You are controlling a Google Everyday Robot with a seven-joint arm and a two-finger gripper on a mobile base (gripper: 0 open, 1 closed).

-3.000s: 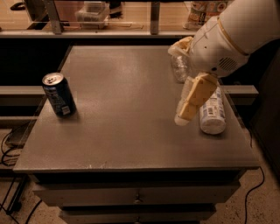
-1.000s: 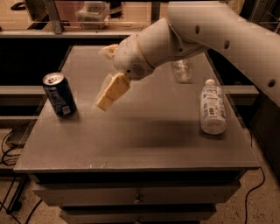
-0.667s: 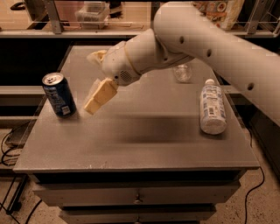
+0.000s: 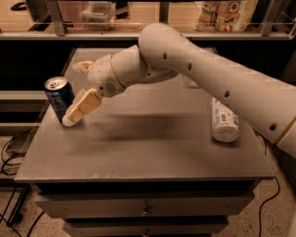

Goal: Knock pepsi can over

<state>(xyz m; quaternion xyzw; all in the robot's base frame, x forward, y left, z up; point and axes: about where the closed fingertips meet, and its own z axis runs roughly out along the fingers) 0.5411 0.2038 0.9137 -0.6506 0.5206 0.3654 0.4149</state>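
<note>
The pepsi can (image 4: pixel 58 96), dark blue with a silver top, stands upright near the left edge of the grey table (image 4: pixel 143 148). My gripper (image 4: pixel 73 118) hangs at the end of the white arm that reaches in from the right. Its cream-coloured finger (image 4: pixel 84 105) points down and left, with its tip right beside the can's lower right side, touching or nearly touching.
A white-labelled clear plastic bottle (image 4: pixel 223 120) lies on its side on the right of the table. A small clear bottle is mostly hidden behind my arm at the back. Shelves with containers (image 4: pixel 97 14) run behind the table. Cables (image 4: pixel 11 157) lie on the floor left.
My arm has swept from the right side of the table to the left and lower, bringing the gripper up against the can. The can still stands upright in the same place.
</note>
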